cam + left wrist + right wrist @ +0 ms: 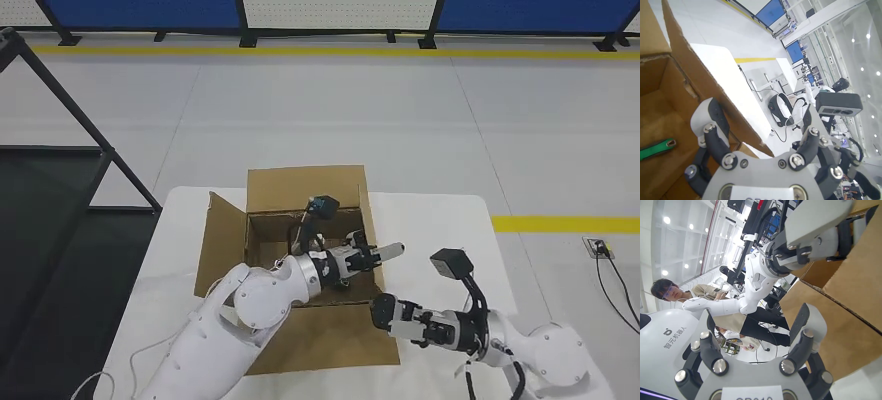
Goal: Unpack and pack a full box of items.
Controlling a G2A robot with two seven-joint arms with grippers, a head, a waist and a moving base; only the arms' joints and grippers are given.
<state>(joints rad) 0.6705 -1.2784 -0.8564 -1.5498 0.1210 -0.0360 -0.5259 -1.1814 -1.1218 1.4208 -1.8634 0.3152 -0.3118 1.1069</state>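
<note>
The left gripper (761, 115) is wide open and holds nothing. It sits across the right wall of the brown cardboard box (702, 68), half inside and half outside. A green stick-like thing (657, 146), maybe a handle, lies on the box floor. The right gripper (757, 321) is open and holds nothing too, just beside the box's front flap. The white table (440, 215) stretches to the right of the box.

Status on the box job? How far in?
Done: the brown cardboard box stands with its flaps open on the white table. In hand: nothing; the left hand is open at the box's side wall, the right hand open beside an outer flap. Left: a green-handled item lies on the box floor; whether unpacking or packing, I cannot tell.
</note>
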